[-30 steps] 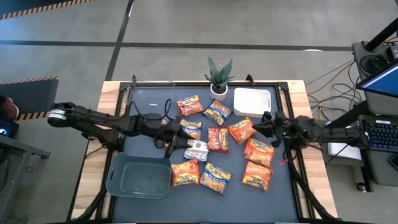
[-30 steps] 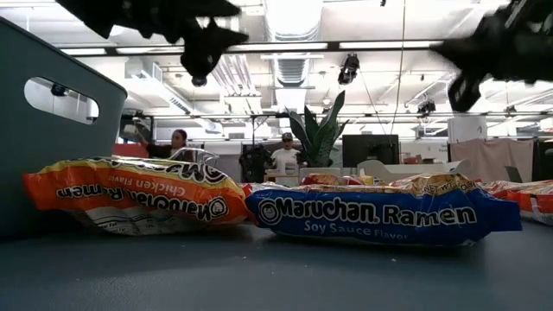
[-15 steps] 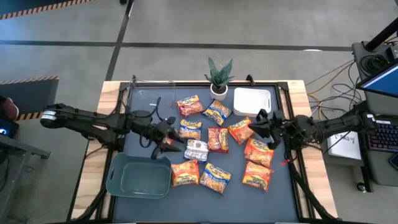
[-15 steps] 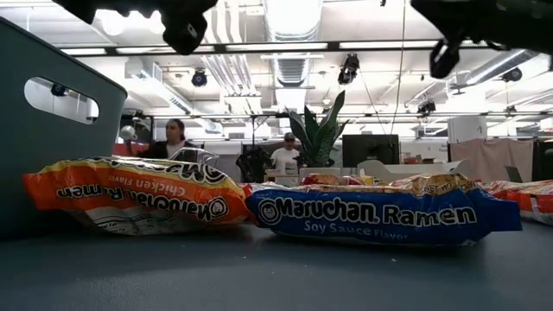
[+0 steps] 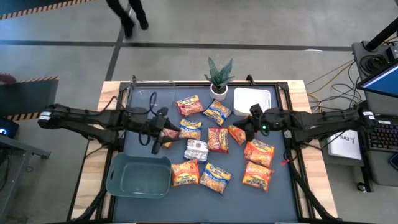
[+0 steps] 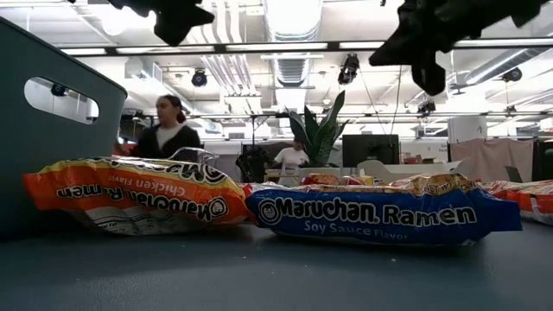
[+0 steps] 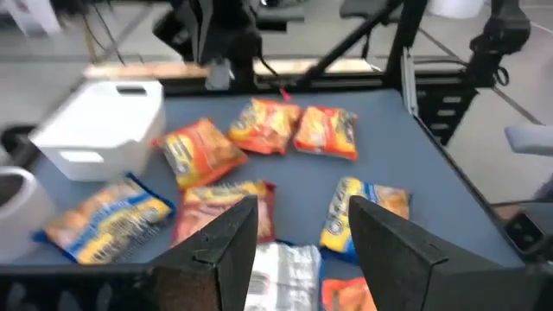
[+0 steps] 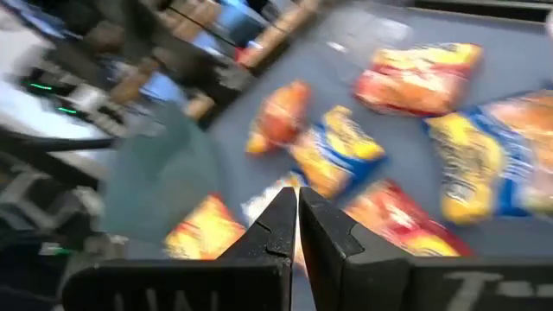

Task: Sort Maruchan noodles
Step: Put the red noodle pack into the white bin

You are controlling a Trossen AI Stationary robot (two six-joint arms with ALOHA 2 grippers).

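Several Maruchan noodle packets (image 5: 217,139) lie flat on the dark table mat: orange, red, yellow with blue, and one silvery-white packet (image 5: 196,149). The low view shows an orange chicken packet (image 6: 130,194) and a blue soy sauce packet (image 6: 380,212) up close. My left gripper (image 5: 160,135) (image 7: 301,229) is open and raised (image 6: 173,17) over a small orange packet (image 5: 168,133) at the spread's left side. My right gripper (image 5: 244,129) (image 8: 296,212) is shut and raised (image 6: 423,65) above an orange packet (image 5: 237,134).
A teal bin (image 5: 138,177) sits near the left front. A white bin (image 5: 252,101) stands at the far right and a clear tray (image 5: 152,99) at the far left. A potted plant (image 5: 219,78) stands at the far edge. People move in the room behind.
My left gripper has risen and drawn back a little toward the table's left. My right gripper has travelled toward the table's left, over the orange packet near the middle. No packet has moved. A person has walked across behind the table.
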